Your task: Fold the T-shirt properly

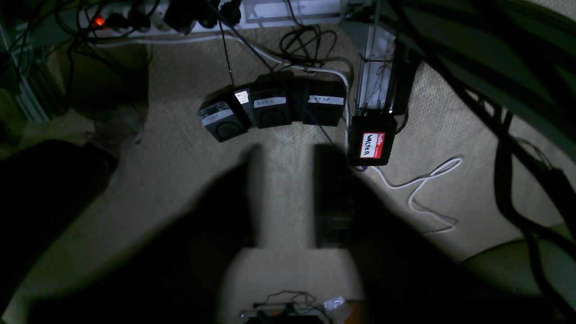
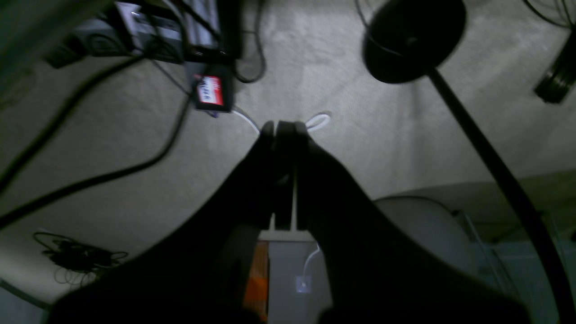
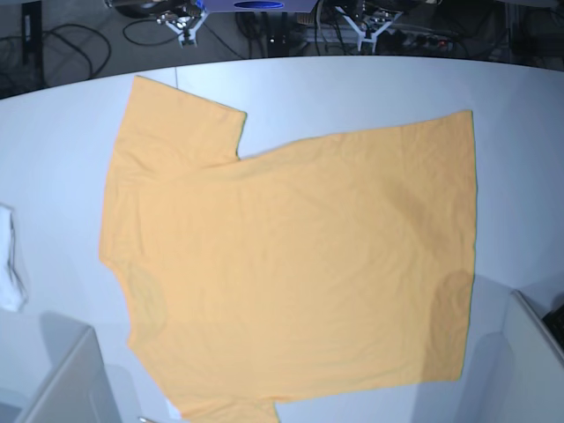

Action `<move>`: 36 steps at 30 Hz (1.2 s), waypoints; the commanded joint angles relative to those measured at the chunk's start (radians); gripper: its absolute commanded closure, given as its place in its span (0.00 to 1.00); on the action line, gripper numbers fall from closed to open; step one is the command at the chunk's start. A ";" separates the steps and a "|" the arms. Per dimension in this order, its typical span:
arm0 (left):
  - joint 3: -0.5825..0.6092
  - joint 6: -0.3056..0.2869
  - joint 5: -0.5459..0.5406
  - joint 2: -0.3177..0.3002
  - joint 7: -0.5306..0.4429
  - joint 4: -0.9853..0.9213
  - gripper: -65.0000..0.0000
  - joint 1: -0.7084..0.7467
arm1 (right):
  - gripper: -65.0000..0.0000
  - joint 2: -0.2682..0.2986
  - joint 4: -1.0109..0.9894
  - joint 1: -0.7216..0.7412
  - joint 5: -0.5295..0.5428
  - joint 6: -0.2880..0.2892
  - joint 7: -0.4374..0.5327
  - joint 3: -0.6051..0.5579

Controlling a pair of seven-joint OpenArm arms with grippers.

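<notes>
Light-orange cotton is seen spread broad and unfolded across a white counter (image 3: 520,176), where the T-shirt (image 3: 300,264) is laid with one sleeve angled toward the base view's upper left and its lower edge partly cut off by the frame. A white cloth (image 3: 9,264) is glimpsed at the left edge, apart from the shirt. The left gripper (image 1: 287,193), blurred, is held open with nothing between its fingers; the right gripper (image 2: 284,130) is closed, with no fabric gripped

Left tool (image 1: 285,193) slightly open, right tool (image 2: 288,130) shut, both side by side, well apart.
</notes>
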 commanded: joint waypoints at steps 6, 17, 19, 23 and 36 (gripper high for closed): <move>-0.001 0.006 -0.002 -0.002 0.000 0.004 1.00 0.013 | 1.00 0.003 0.000 -0.003 -0.001 -0.002 0.000 -0.002; 0.012 0.006 0.009 -0.025 -0.006 0.004 1.00 0.049 | 1.00 0.011 0.128 -0.076 0.002 -0.002 -0.006 0.002; 0.005 0.006 0.009 -0.042 -0.012 0.036 1.00 0.084 | 1.00 0.026 0.165 -0.109 0.004 -0.002 -0.006 0.004; 0.005 0.006 0.003 -0.090 -0.066 0.216 1.00 0.219 | 1.00 0.056 0.250 -0.187 0.005 -0.002 -0.006 0.006; -0.003 0.006 -0.003 -0.192 -0.076 0.665 1.00 0.573 | 1.00 0.056 0.490 -0.368 0.004 -0.002 -0.066 0.216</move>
